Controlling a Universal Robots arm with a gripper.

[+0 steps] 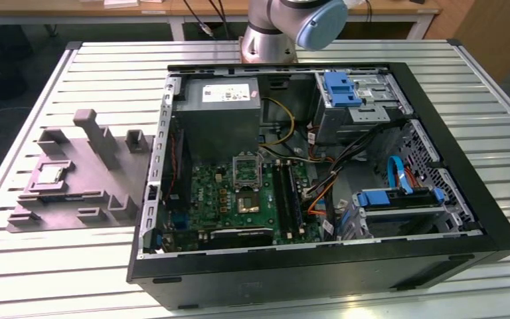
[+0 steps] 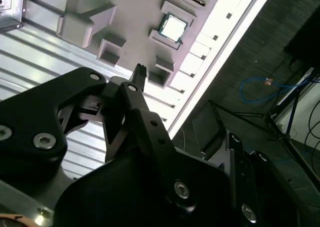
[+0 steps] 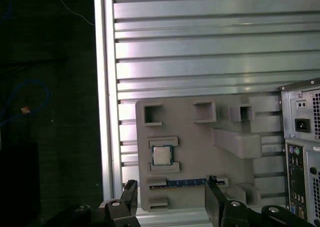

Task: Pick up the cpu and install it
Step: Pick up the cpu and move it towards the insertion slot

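Note:
The cpu (image 1: 50,174), a small pale square chip, lies flat in a recess of the grey plastic tray (image 1: 78,199), at the exterior view's left beside the computer case. The first wrist view looks down on the cpu (image 3: 161,156) in its pocket of the tray (image 3: 192,142). My gripper (image 3: 171,185) hangs above the tray's edge, open, its two dark fingertips wide apart with nothing between them and the cpu a short way off. The second wrist view shows the cpu (image 2: 173,28) beyond one black finger (image 2: 138,92). The dark socket (image 1: 244,171) sits on the motherboard.
The open black computer case (image 1: 467,199) lies on the slatted metal table (image 1: 104,73), with a grey power supply (image 1: 224,113), cables and blue drive brackets inside. A memory stick (image 3: 185,183) rests in a tray slot. Upright blocks (image 1: 88,123) rise from the tray. The table edge (image 3: 106,87) is close by.

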